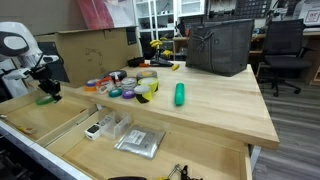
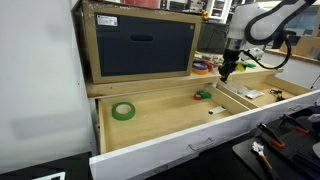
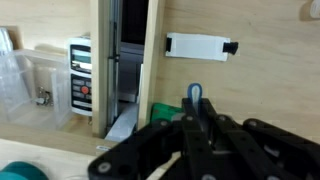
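Gripper (image 3: pixel 196 118) pressed nearly together, small blue loop (image 3: pixel 195 93) at its tips, grip unclear; above wooden drawer (image 2: pixel 160 120), green object (image 2: pixel 203 96) near, green tape roll (image 2: pixel 123 111) well apart.

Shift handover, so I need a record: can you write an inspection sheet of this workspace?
Surface: wooden drawer, pulled open, below a wooden tabletop.
Job's things: small green object on the drawer floor by the end effector; blue bit at its tips, grip unclear.
Clutter: green tape roll in the drawer; handheld device, clear box in the next drawer; tape rolls on top.
Grippers: end effector shut, above the drawer.
Cables: black one along the robot arm.
Surroundings: cardboard box, office chair.
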You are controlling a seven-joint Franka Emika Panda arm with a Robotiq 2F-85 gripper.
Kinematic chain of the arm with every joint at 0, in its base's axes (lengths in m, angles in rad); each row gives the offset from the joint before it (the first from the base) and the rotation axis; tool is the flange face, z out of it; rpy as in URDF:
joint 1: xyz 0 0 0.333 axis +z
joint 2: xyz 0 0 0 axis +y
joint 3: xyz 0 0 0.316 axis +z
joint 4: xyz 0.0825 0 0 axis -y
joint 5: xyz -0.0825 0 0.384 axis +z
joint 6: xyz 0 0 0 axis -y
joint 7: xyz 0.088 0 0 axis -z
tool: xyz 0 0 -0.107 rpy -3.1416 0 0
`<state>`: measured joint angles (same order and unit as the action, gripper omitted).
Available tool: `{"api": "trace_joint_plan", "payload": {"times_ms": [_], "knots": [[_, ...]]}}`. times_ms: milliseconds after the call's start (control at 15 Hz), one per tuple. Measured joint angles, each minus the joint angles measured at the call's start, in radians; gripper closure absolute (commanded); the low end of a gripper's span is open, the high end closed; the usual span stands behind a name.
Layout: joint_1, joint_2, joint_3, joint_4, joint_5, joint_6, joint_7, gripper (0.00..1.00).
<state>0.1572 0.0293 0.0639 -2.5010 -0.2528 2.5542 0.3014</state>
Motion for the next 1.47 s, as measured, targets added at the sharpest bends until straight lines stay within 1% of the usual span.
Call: {"api": "trace_joint_plan", "payload": {"times_ms": [267, 467, 933, 1200, 1467], "knots": [[-0.059, -0.03, -0.02, 0.015, 0.001, -0.001, 0.09, 0.97], [-0.084, -0.031, -0.024, 0.043, 0.001, -0.002, 0.159, 0.97], [-0.106, -0.02, -0.03, 0.121, 0.002, -0.043, 0.394, 0.97], [-0.119, 0.014, -0.047, 0.192, 0.001, -0.069, 0.494, 0.97], [-0.125, 0.065, -0.078, 0.256, 0.002, -0.083, 0.574, 0.97]]}}
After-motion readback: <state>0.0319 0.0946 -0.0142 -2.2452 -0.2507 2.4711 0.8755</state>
